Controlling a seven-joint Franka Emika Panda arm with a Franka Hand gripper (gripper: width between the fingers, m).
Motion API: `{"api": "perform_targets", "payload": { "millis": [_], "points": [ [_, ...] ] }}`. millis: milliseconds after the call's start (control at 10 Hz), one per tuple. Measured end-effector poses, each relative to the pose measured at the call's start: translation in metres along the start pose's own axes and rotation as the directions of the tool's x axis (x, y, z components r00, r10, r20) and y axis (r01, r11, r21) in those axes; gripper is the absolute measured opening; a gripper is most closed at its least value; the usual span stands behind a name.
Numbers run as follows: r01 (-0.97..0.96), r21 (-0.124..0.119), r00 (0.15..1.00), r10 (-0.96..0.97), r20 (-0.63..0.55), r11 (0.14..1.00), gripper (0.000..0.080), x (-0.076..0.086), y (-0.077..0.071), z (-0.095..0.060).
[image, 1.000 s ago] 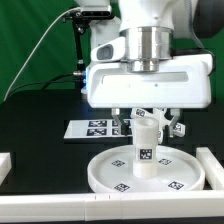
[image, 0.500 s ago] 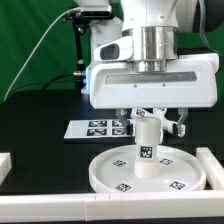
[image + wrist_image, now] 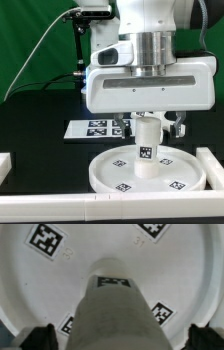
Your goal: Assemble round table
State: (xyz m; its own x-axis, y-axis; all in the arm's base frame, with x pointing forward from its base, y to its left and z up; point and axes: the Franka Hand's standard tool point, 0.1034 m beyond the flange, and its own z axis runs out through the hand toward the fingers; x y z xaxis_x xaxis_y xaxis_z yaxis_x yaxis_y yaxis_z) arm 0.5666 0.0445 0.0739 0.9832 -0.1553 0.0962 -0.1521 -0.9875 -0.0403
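White disc (image 3: 102, 172) twice; marker board (image 3: 95, 128) exterior-only

I read this as a robotics lab test cell: green backdrop curtain (image 3: 30, 40), black table (image 3: 40, 120), the marker board (image 3: 95, 127) with printed tags, white edge rail (image 3: 213, 168), exposed cable (image 3: 40, 45).

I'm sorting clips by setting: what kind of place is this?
Most likely a robotics lab test bench: a green backdrop behind a black table, a marker board, and tagged white furniture parts, a round disc with a leg standing on it.
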Motion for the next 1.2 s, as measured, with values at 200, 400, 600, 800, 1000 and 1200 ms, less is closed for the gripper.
{"api": "perform_targets", "payload": {
  "millis": [200,400,600,800,1000,1200],
  "points": [
    [-0.004,0.001,1.0,0.004,0.014,1.0,0.0649,-0.0014,0.0012,0.0005],
    [-0.049,-0.004,0.992,0.049,0.118,0.999,0.0649,-0.0017,0.0002,-0.0045],
    [-0.063,-0.011,0.994,0.064,0.092,0.998,0.0521,-0.0008,0.0027,-0.0021],
    [-0.209,-0.024,0.974,0.21,0.089,0.978,0.0406,-0.0004,0.0033,-0.0021],
    [-0.34,-0.036,0.936,0.342,0.085,0.94,0.0406,-0.0005,0.0035,-0.0019],
    [-0.514,-0.048,0.854,0.516,0.062,0.856,0.0406,0.0004,0.0039,-0.001]
  ]
}}
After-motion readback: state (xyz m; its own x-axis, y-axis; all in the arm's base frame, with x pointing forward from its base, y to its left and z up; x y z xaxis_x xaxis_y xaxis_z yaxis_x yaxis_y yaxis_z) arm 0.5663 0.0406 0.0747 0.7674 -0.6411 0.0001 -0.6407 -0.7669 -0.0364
